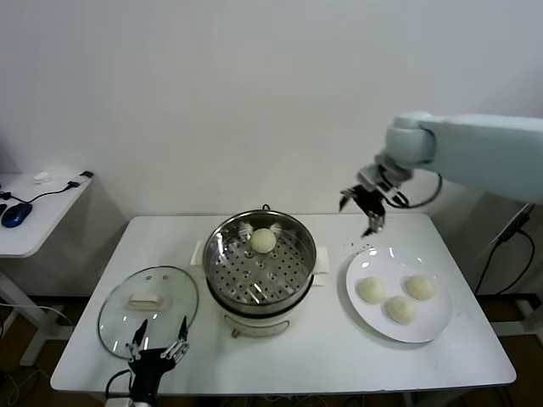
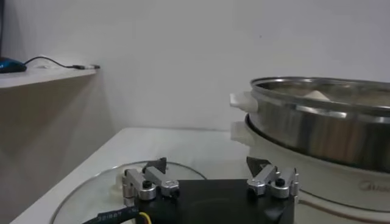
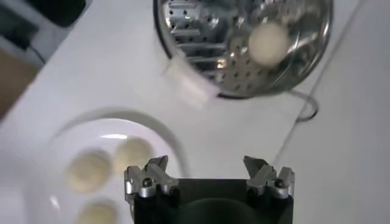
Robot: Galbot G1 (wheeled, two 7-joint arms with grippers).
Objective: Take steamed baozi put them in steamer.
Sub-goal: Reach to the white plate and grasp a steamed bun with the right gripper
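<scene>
1 baozi [image 1: 263, 240] in upright steamer [image 1: 290, 292], 3 on plate [image 1: 433, 326], right gripper [image 1: 366, 206] open above

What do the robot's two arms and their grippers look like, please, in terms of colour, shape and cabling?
The right arm is a thick, smooth, pale grey-white tube with a rounded joint and a black cable looped at the wrist. The right gripper and left gripper match: black bodies, silver metal finger links, dark pointed tips. A black and yellow cable runs by the left gripper's base.

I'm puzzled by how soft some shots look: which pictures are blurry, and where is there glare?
Right wrist view: the three cream-white buns on the flat white plate look blurred. Head view: sharp, with bright reflections on the shiny steel steamer.
</scene>
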